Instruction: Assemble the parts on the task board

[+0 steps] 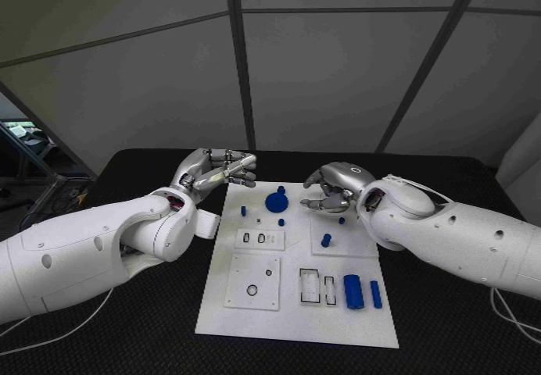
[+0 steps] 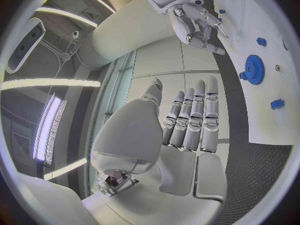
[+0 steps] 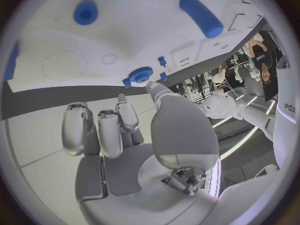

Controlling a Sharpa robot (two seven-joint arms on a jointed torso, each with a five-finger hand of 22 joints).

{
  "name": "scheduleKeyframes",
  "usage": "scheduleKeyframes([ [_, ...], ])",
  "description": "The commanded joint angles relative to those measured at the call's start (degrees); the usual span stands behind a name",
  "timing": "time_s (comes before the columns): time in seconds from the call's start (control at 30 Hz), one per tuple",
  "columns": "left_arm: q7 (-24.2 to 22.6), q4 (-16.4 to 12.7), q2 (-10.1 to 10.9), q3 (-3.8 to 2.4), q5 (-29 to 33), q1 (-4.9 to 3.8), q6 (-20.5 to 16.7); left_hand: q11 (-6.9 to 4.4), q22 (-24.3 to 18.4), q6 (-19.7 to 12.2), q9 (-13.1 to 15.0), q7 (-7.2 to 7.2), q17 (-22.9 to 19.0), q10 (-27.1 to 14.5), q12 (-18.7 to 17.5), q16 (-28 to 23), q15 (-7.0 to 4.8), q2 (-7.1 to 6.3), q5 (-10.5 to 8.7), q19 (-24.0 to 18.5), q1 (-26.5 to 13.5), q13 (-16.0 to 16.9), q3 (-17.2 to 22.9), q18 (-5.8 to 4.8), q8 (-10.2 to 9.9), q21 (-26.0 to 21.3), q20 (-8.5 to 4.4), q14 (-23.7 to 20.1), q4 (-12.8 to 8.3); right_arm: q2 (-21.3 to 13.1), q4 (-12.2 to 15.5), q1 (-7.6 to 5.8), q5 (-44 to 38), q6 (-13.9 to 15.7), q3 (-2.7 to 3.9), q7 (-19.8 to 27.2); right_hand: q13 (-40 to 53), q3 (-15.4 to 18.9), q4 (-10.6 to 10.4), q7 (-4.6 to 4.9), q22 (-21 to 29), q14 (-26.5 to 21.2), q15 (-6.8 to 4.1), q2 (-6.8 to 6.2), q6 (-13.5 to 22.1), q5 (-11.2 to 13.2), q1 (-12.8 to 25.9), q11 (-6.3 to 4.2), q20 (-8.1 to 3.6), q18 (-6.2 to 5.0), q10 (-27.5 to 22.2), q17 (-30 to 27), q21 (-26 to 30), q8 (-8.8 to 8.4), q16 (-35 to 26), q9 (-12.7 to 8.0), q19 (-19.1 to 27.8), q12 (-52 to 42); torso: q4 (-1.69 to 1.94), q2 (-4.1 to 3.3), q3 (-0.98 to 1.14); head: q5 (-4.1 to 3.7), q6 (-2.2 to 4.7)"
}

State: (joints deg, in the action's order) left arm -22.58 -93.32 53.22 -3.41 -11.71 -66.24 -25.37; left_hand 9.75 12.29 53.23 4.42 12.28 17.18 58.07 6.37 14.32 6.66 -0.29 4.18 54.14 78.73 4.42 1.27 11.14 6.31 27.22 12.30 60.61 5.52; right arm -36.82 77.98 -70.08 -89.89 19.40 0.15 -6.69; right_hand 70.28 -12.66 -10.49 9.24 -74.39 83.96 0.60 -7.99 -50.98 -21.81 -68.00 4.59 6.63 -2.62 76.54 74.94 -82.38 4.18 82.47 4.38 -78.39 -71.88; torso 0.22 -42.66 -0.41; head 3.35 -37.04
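The white task board [image 1: 295, 312] lies in the middle of the black table. A blue gear [image 1: 276, 203] sits near its far edge, with small blue pegs [image 1: 326, 241] around it and two blue cylinders [image 1: 354, 291] lying at the near right. My left hand [image 1: 214, 172] hovers over the board's far left corner, fingers [image 2: 190, 117] straight and side by side, holding nothing. My right hand [image 1: 333, 187] hangs above the far right part of the board, just right of the gear [image 3: 141, 75], with fingers [image 3: 100, 130] loosely bent and nothing in them.
Raised white plates with slots and holes [image 1: 255, 283] occupy the board's near left and centre. A rectangular cut-out [image 1: 310, 286] lies beside the cylinders. Black table [image 1: 451, 336] surrounds the board, and grey wall panels stand behind it.
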Motion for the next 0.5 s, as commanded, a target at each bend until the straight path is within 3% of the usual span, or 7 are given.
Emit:
scheduleKeyframes([
  [0.03, -0.3, 0.2, 0.1, -0.02, -0.1, -0.07, 0.5, -0.13, 0.1, 0.2, 0.0, 0.27, 0.1, -0.2, 0.0, -0.2, -0.08, 0.51, -0.05, -0.6, -0.2, -0.1, -0.1, -0.84, -0.3, 0.4, 0.01, -0.5, -0.3, -3.5, 2.2, -0.13, 13.9, 2.4, 0.03, 6.8, -0.2, -0.3, 2.1, -0.70, 1.2, 2.7, -1.03, -0.02, -2.8, 1.2, -3.0, -0.94, -0.43, -1.26, 0.1, 0.7, 0.7, 1.33, -1.0, 0.6, 0.9, 0.6, -0.31, 0.26, 0.10, -0.33, 0.21],
  [0.1, -0.3, 0.3, 0.1, -0.01, -0.1, -0.06, 0.5, -0.40, 0.0, 0.4, 0.1, 0.13, 0.2, 1.3, 0.9, -0.2, -0.12, 0.59, -0.08, -1.1, -0.3, 0.3, -0.2, -0.86, -0.2, 0.2, 0.04, -0.7, -0.3, -6.3, 3.3, -0.13, 17.9, 1.5, 0.03, 8.6, -0.2, -0.7, 3.9, -1.00, 1.3, 2.7, -1.37, 0.24, -4.1, 3.2, -5.3, -1.28, -0.86, -1.27, 0.4, 0.5, 0.9, 1.79, -1.2, 0.7, 1.0, 0.7, -0.54, 0.50, 0.20, -0.72, 0.19],
  [0.27, -0.5, 0.5, 0.2, 0.00, -0.1, 0.03, 0.9, -0.80, -0.2, 0.7, 0.1, -0.14, 0.6, 3.4, 2.2, -0.2, -0.26, 0.60, -0.08, -2.0, -0.4, 1.1, -0.4, -0.82, -0.2, -0.2, 0.07, -1.1, -0.4, -12.0, 4.4, -0.12, 22.1, -0.1, 0.01, 13.1, -0.4, -1.1, 5.9, -1.16, 1.5, 2.7, -1.59, 0.38, -5.1, 5.0, -8.0, -1.47, -1.09, -1.28, 0.4, 0.3, 1.2, 1.81, -1.5, 0.7, 1.0, 1.0, -1.21, 0.93, 0.53, -1.18, 0.42],
  [0.5, -0.7, 1.1, -0.2, 0.01, -0.1, 0.24, 1.1, -0.76, -0.2, 0.6, 0.1, -0.16, 0.7, 3.0, 2.1, -0.2, -0.24, 0.52, -0.07, -2.2, -0.3, 1.1, -0.5, -0.82, -0.2, -0.3, 0.09, -1.2, -0.6, -15.0, 2.4, -0.04, 23.2, -1.0, -0.03, 15.2, -1.0, -0.6, 6.8, -0.89, 1.9, 2.8, -1.49, 0.03, -3.7, 6.1, -9.0, -1.29, -1.10, -1.34, 0.0, 0.1, 1.5, 0.68, -1.8, 0.2, 1.2, 1.7, -1.74, 1.15, 0.99, -2.76, 0.37],
])
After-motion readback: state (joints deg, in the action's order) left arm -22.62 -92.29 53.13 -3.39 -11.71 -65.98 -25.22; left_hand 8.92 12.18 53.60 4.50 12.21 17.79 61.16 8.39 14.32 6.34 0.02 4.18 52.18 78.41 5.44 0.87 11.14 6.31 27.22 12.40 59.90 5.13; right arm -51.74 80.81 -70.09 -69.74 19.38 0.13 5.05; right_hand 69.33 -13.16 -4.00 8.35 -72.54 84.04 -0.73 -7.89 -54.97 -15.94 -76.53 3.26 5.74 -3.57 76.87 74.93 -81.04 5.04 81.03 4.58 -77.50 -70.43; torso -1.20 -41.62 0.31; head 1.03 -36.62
